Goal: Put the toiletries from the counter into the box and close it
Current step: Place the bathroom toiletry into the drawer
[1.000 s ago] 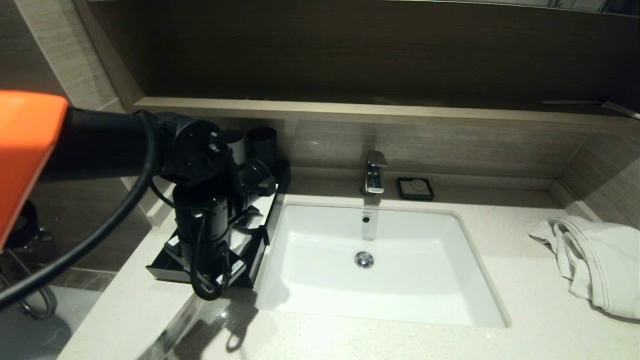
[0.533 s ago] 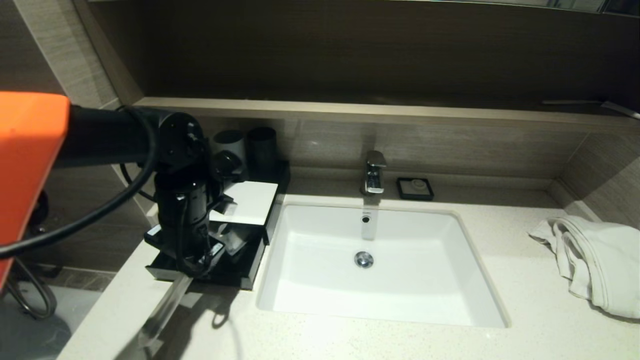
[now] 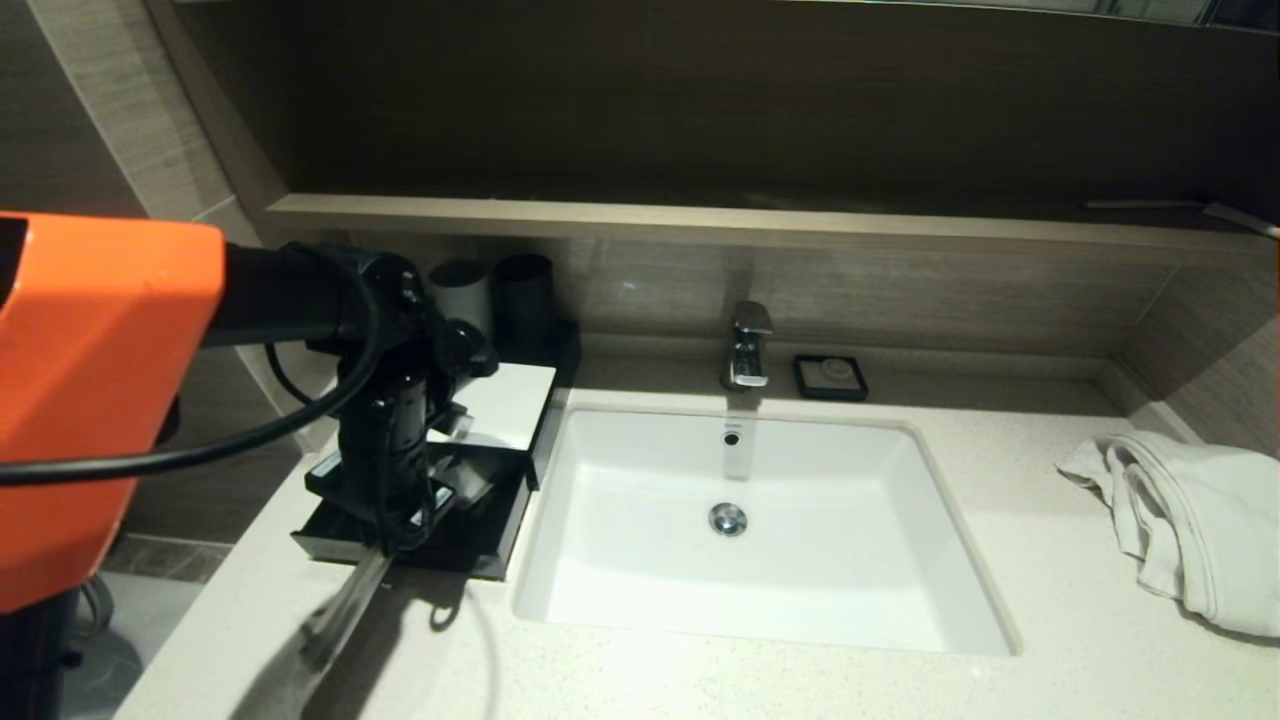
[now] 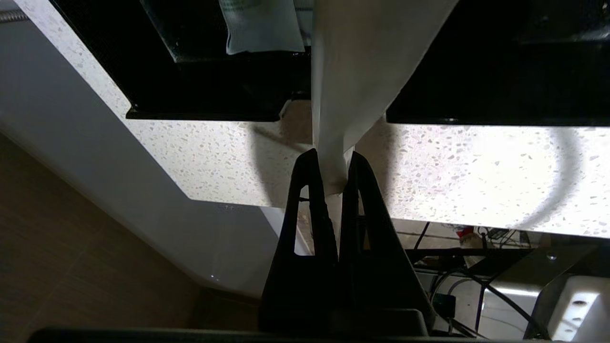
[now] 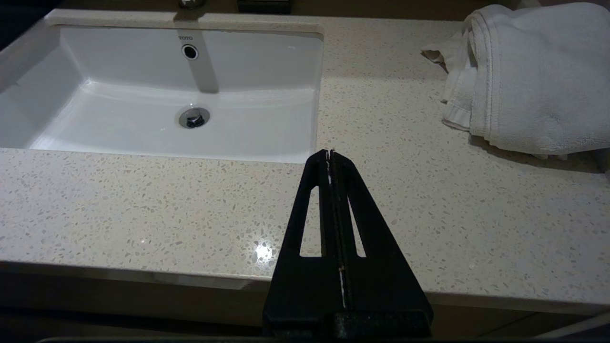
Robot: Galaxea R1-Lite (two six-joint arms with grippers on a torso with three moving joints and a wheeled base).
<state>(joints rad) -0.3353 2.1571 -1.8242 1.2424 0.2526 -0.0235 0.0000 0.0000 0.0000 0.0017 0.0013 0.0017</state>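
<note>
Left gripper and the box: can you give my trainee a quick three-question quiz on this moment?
1. True or false: the left gripper is shut on a long translucent sachet.
2. The front drawer of the box is: A) pushed shut, B) pulled open, C) lifted out onto the basin.
3. The right gripper is parked, shut, above the counter in front of the basin. What white thing lies on the counter to the basin's right?

Key: 1 true; 2 B; 3 the folded towel.
</note>
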